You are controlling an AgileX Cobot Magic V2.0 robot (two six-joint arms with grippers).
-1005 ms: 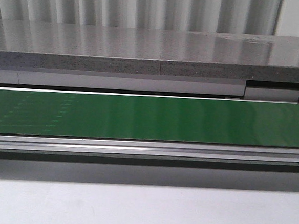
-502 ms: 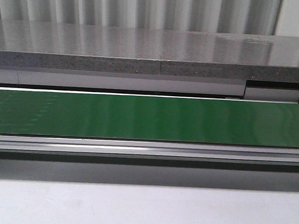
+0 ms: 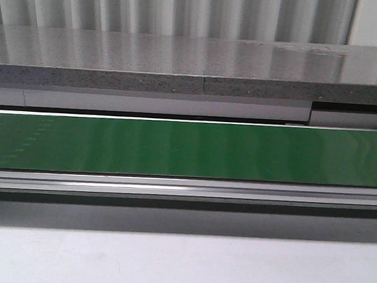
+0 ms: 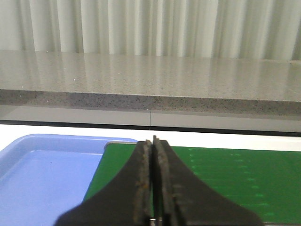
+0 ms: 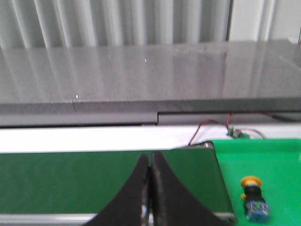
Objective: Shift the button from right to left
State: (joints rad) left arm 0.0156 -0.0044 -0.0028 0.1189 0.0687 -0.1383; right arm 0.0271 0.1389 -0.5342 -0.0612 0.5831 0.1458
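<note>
The button [image 5: 254, 198], with an orange-yellow cap, black collar and blue base, stands on a bright green mat [image 5: 268, 160] in the right wrist view, beside the end of the dark green belt [image 5: 70, 179]. My right gripper [image 5: 150, 158] is shut and empty, over the belt and apart from the button. My left gripper [image 4: 153, 141] is shut and empty, over the other end of the belt [image 4: 225, 179] next to a blue tray [image 4: 42, 174]. The front view shows the belt [image 3: 188, 149] only; no button or gripper appears there.
A grey speckled counter [image 3: 193, 67] runs behind the belt, with a metal rail [image 3: 185, 188] along the belt's front and a white table surface [image 3: 180, 267] below. Red and black wires [image 5: 211, 126] and a small circuit board [image 5: 237, 133] lie behind the green mat.
Only faint light marks on the left part of the belt have shifted in the front view; nothing else has visibly moved.
</note>
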